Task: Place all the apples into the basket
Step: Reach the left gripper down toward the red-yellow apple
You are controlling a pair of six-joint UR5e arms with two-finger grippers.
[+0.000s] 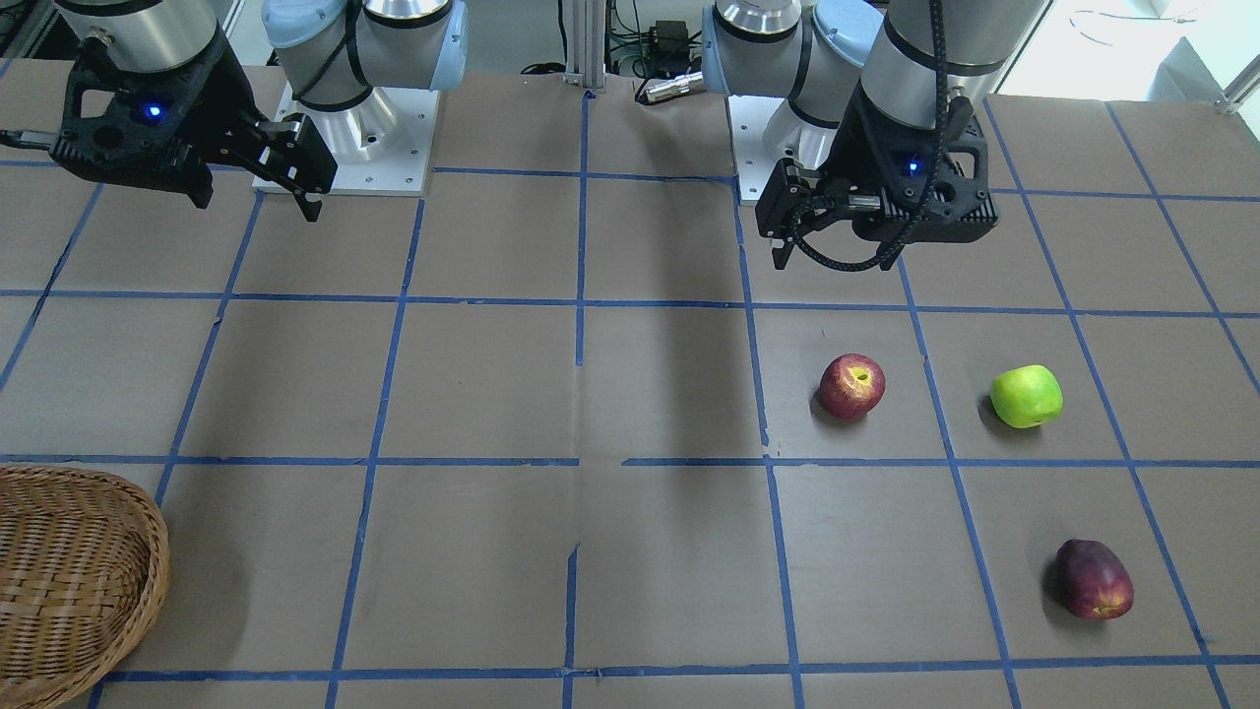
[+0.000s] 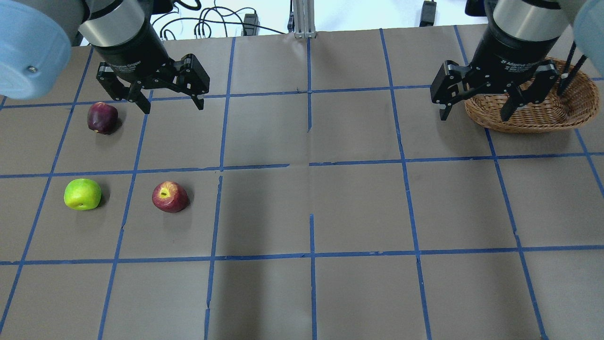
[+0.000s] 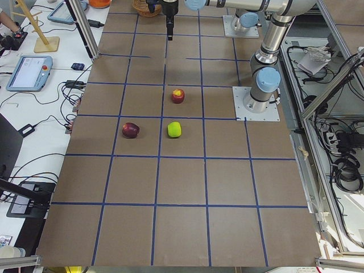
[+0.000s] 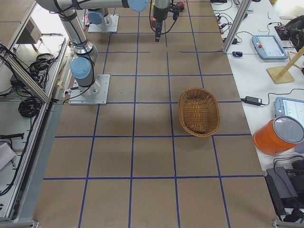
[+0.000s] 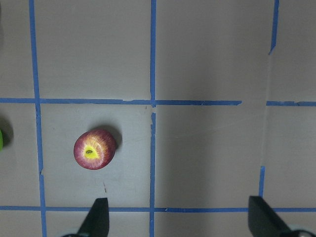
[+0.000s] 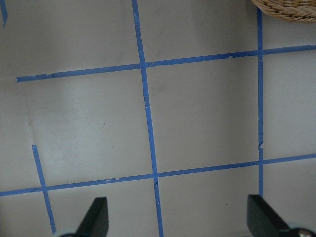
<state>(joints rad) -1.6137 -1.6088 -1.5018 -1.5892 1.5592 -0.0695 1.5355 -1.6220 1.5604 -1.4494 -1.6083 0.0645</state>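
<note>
Left gripper (image 2: pixel 173 106) and right gripper (image 2: pixel 474 115) hover empty, jaws wide apart. Red apple (image 2: pixel 169 197), green apple (image 2: pixel 82 194) and maroon apple (image 2: pixel 102 118) lie well apart at the robot's left of the table (image 2: pixel 306 212). The wicker basket (image 2: pixel 533 120) sits far right. The apples are probably firm, smooth and prone to roll, so grasp across the widest girth with moderate squeeze.

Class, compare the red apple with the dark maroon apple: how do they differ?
The red apple is roundish, with a yellow stem hollow facing up; the dark maroon-purple apple is elongated. The red apple lies nearer the tan wicker basket than the maroon one does. Both rest on the brown table, outside the basket.
</note>
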